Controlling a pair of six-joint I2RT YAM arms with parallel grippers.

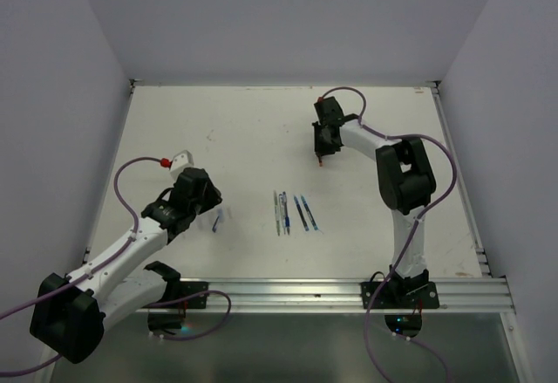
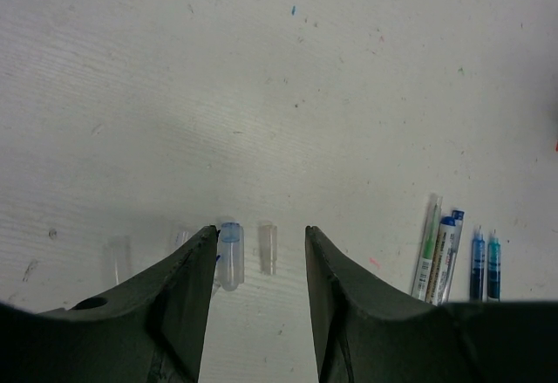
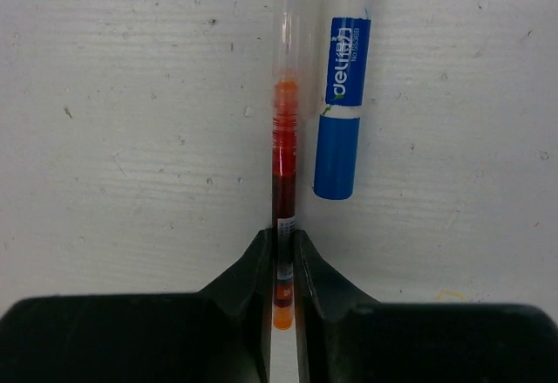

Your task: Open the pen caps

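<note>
Right gripper (image 3: 283, 236), just right of the table's centre: jaws pinched shut on the thin barrel of a red pen (image 3: 283, 174). The right wrist view alone shows this grip. It also shows a clear cap (image 3: 294, 34) seated over the pen's far end, with an orange section visible inside it. The top view gives only a red speck below that gripper. Blue pen (image 3: 340, 139): lies on the table just right of the red pen and parallel to it, and shows in the wrist view only. Its label reads "deli", with smaller print beneath too fine to read and black characters cut off at the frame's top. Whether its blue near end is a cap cannot be told. Left gripper (image 2: 261, 235), near left: fingers partly open, nothing held. Its wrist view shows two loose caps on the table between the fingers. A blue-tinged cap (image 2: 230, 256) lies beside the left finger, and a plain clear cap (image 2: 268, 248) just right of it. From above, only a small bluish mark shows there. Five pens (image 1: 292, 213): a row at mid-table, right of the left gripper; printing illegible.
</note>
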